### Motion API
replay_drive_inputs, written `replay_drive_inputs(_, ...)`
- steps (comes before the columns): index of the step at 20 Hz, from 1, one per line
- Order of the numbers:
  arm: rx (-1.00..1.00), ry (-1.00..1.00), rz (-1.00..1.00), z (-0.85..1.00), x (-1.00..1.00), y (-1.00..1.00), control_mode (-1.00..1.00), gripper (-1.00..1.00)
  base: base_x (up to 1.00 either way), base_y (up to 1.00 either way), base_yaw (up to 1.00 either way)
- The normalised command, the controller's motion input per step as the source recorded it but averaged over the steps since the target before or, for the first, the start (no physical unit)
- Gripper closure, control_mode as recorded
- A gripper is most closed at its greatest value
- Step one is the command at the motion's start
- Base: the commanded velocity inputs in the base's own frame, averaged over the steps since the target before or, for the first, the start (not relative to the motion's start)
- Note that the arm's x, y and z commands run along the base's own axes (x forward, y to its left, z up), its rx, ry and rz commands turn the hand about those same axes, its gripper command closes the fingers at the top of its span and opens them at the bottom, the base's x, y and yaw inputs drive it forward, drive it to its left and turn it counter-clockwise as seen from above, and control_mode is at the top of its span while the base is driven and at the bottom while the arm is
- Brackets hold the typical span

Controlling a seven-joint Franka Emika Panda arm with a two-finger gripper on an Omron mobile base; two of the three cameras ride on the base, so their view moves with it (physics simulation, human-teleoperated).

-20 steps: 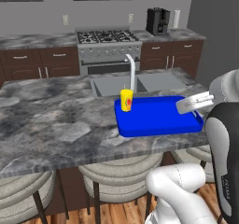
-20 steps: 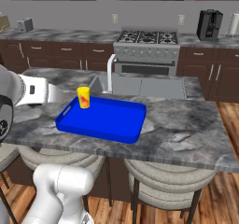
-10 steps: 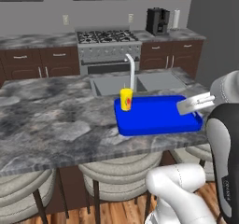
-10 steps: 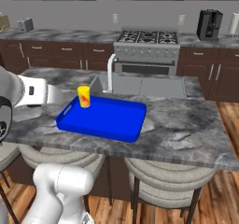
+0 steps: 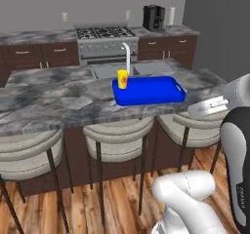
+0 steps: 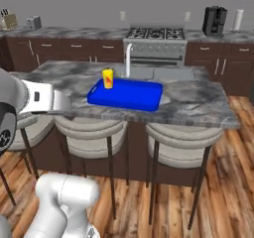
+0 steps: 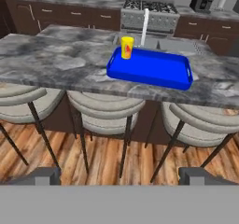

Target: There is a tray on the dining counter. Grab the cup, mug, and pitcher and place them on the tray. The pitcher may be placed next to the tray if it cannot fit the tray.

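Hand (image 7: 119,174) is hanging wide open and empty, well back from the table (image 7: 56,59). Cup (image 7: 127,47) is standing upright in the tray's (image 7: 154,69) far left corner: one of three placed. Mug and pitcher are remaining to be fetched.

Blue tray (image 6: 130,97) lies on grey marbled dining counter (image 6: 193,100), near front edge. Yellow cup (image 6: 107,78) stands upright in tray's far left corner. White faucet (image 6: 128,58) rises just behind tray. Round stools (image 6: 181,139) below counter. Stove (image 6: 155,34) at back wall.
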Motion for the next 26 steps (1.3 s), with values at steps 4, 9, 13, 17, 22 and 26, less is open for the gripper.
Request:
replay_drive_inputs(4, 0.00, 0.00, 0.00, 0.00, 0.00, 0.00, 1.00, -1.00, -0.96, 1.00, 0.00)
replay_drive_inputs(9, 0.00, 0.00, 0.00, 0.00, 0.00, 0.00, 1.00, -1.00, -0.18, 1.00, 0.00)
replay_drive_inputs(13, 0.00, 0.00, 0.00, 0.00, 0.00, 0.00, 1.00, -1.00, 0.12, 1.00, 0.00)
replay_drive_inputs(17, 0.00, 0.00, 0.00, 0.00, 0.00, 0.00, 1.00, -1.00, 0.29, 1.00, -0.01)
replay_drive_inputs(22, 0.00, 0.00, 0.00, 0.00, 0.00, 0.00, 1.00, -1.00, 0.55, 1.00, -0.04)
replay_drive_inputs(26, 0.00, 0.00, 0.00, 0.00, 0.00, 0.00, 1.00, -1.00, 0.59, 1.00, -0.05)
